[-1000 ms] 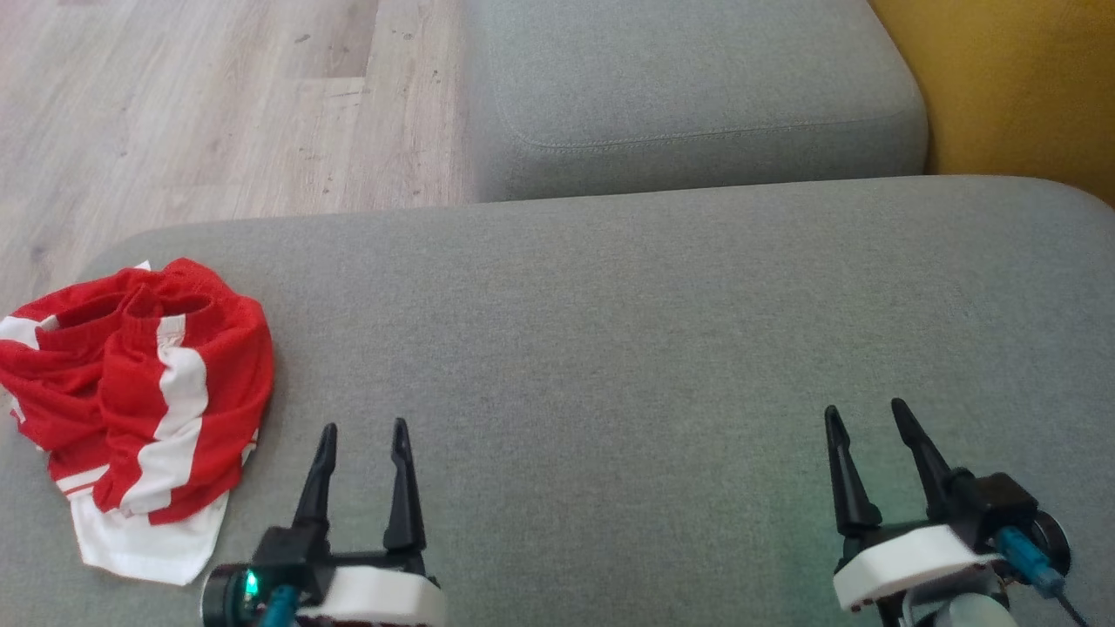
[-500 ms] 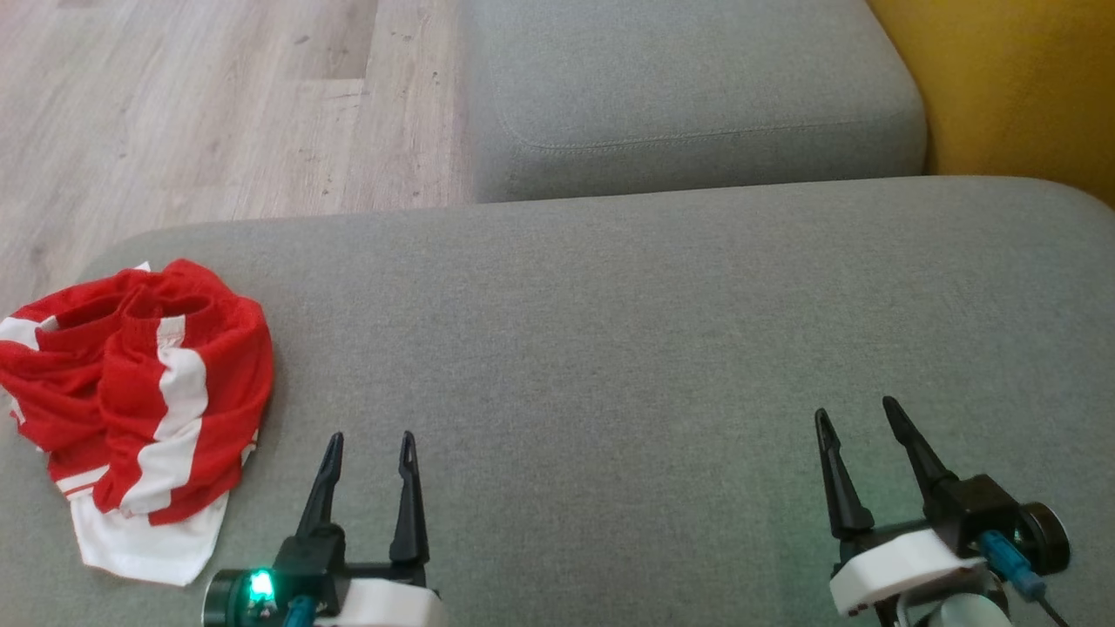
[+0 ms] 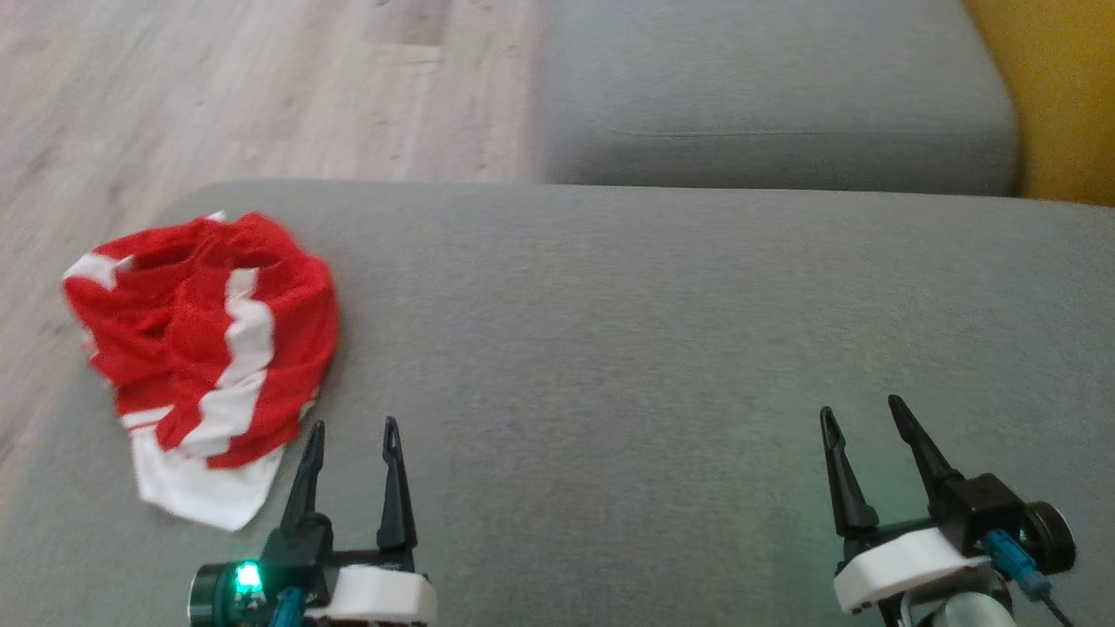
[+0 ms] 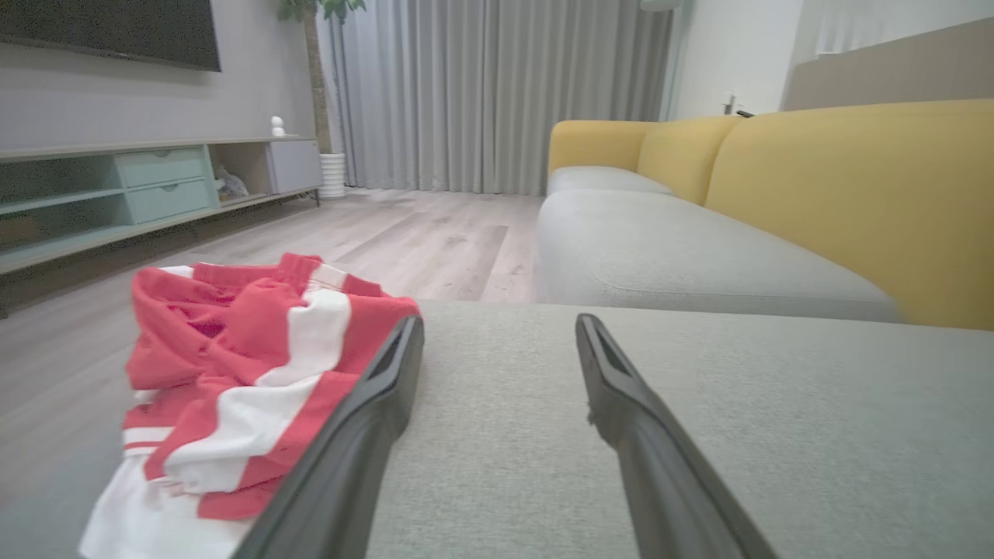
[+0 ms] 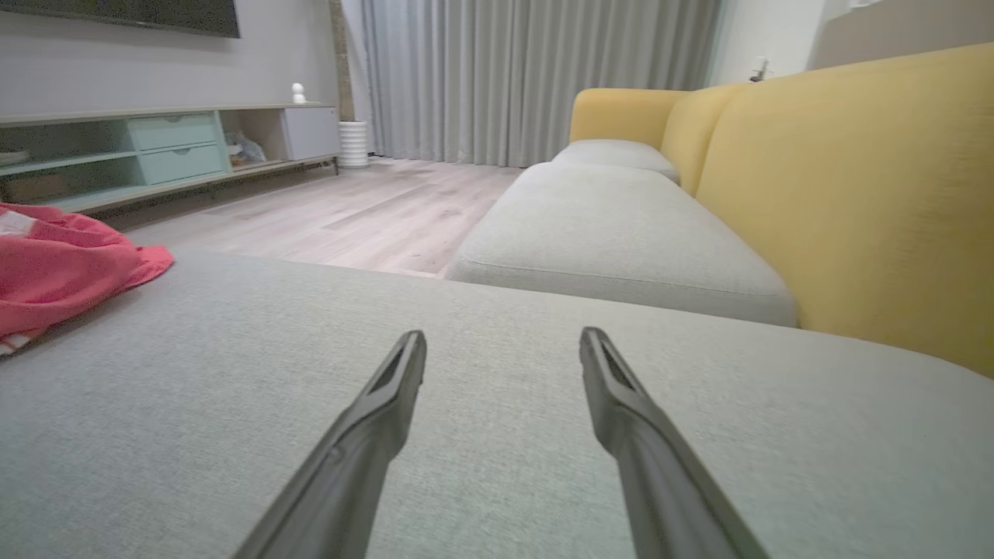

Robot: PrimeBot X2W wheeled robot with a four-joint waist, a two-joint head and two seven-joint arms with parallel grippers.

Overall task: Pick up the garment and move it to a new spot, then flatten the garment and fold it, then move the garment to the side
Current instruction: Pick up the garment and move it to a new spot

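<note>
The garment (image 3: 205, 353) is a crumpled red piece with white stripes, lying near the left end of the grey sofa cushion (image 3: 653, 348). It appears again in the left wrist view (image 4: 248, 380) and at the left edge of the right wrist view (image 5: 62, 272). My left gripper (image 3: 352, 425) is open and empty, hovering just right of the garment's near corner, its fingers (image 4: 365, 435) apart beside the fabric's edge. Far to the right my right gripper (image 3: 862, 407) is open and empty above bare cushion (image 5: 497, 435).
Wooden floor (image 3: 218, 96) lies beyond the cushion's left and far edges. A second grey cushion (image 3: 766, 104) adjoins at the back, with a yellow backrest (image 3: 1063, 96) on the right. A TV console (image 4: 116, 194) stands across the room.
The head camera has turned, shifting the whole picture right. Both grippers stay open; the left one now sits closer to the garment's near corner.
</note>
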